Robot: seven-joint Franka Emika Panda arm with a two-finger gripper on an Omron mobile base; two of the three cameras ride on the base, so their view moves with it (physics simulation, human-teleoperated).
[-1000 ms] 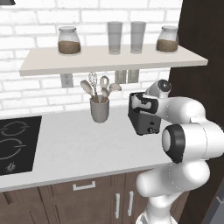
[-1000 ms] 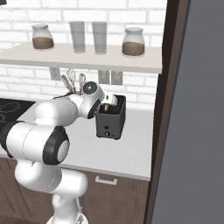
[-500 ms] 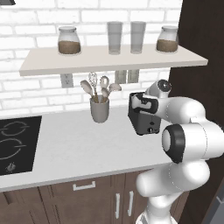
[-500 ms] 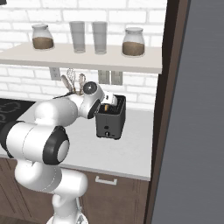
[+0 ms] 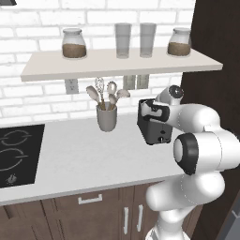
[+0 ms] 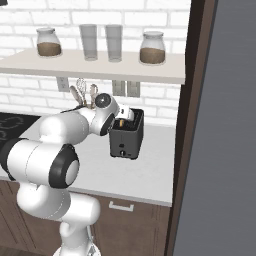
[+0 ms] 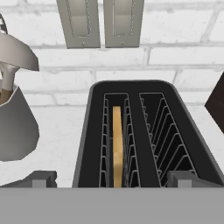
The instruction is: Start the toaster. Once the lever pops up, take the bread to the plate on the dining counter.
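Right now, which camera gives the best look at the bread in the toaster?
The hand view: it looks straight down into the toaster, where the bread stands on edge in the left slot. The right base view shows a sliver of it by the arm. The left base view shows just the toaster's side.

Black toaster [image 7: 131, 131] with grey wire racks; golden-tan bread [image 7: 117, 144] in its left slot. Grey utensil cup [image 5: 107, 118], frame centre. White brick wall [image 5: 42, 98]; white counter [image 5: 79, 159]; dark wood cabinets [image 5: 108, 215] below.

Bread [image 7: 117, 144] stands in toaster's [image 7: 135, 135] left slot, seemingly upright.
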